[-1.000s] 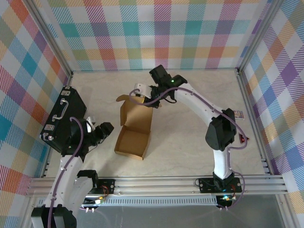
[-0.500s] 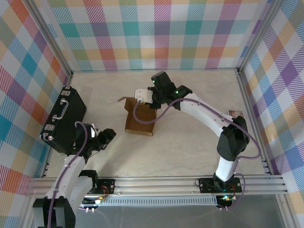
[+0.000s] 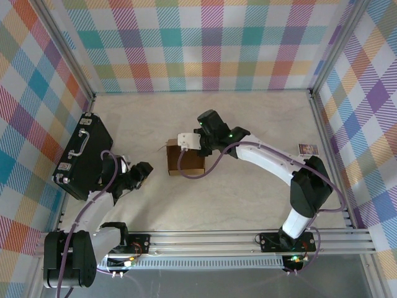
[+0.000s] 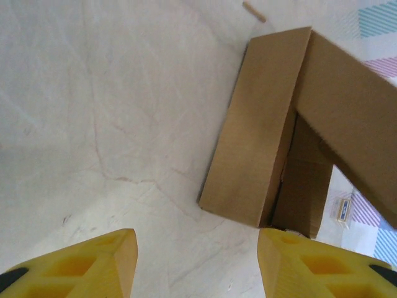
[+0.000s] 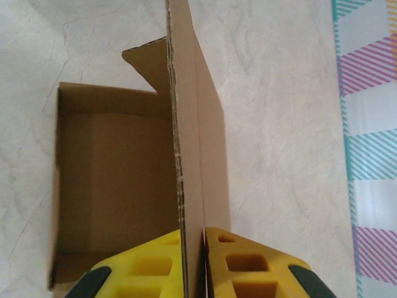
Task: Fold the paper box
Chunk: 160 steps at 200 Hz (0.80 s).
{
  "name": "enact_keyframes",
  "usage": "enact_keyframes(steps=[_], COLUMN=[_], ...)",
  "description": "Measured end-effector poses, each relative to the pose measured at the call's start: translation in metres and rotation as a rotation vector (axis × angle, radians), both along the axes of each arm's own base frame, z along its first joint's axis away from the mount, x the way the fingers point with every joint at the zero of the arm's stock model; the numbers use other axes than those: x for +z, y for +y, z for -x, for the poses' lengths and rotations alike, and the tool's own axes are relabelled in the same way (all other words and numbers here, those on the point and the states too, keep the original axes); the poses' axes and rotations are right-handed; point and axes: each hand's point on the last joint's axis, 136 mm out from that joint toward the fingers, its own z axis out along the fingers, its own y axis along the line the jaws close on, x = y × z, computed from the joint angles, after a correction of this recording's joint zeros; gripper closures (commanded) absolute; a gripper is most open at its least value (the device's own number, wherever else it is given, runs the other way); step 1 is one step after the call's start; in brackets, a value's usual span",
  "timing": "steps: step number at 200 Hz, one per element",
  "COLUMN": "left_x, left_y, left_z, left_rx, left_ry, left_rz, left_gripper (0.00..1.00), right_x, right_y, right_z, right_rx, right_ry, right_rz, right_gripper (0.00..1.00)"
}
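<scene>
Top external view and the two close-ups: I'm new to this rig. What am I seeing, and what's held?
The overhead picture looks down on two robot arms bolted at the near edge of the table. The close-ups come from cameras on their wrists; the yellow pieces are fingers. The right gripper is shut on an upright flap of the brown paper box, mid-table. The left gripper is open and empty, facing the box. A black hard case lies left, a small printed packet right.

right tool (image 5: 193,241) clamped (left tool (image 4: 196,251) agape)
</scene>
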Motion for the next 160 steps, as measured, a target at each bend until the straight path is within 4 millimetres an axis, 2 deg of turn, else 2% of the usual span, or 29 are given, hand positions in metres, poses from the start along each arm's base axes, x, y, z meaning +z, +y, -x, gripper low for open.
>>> enact_keyframes(steps=[38, 76, 116, 132, 148, 160], left_x=[0.01, 0.011, 0.018, 0.031, 0.045, 0.054], left_y=[0.001, -0.001, -0.013, -0.016, -0.019, -0.023], left_z=[-0.023, -0.042, -0.062, -0.072, -0.083, -0.09], left_rx=[0.015, 0.011, -0.036, -0.054, -0.071, -0.083], left_ry=[-0.014, -0.011, -0.012, -0.035, -0.075, -0.097], left_rz=[0.0, 0.016, 0.063, 0.078, 0.084, 0.092], left_gripper=[0.46, 0.45, 0.29, 0.25, 0.16, 0.15], right_x=[-0.014, -0.022, -0.037, -0.045, -0.051, -0.055], right_y=[-0.003, -0.004, -0.003, -0.004, -0.004, -0.004], right_z=[0.008, 0.019, 0.027, 0.032, 0.035, 0.037], right_rx=[-0.001, 0.006, 0.006, 0.007, 0.008, 0.007], right_ry=[0.007, 0.007, 0.017, 0.023, 0.021, 0.017], right_rz=[0.024, 0.03, 0.042, 0.058, 0.071, 0.081], right_gripper=[0.84, 0.84, 0.82, 0.81, 0.8, 0.78])
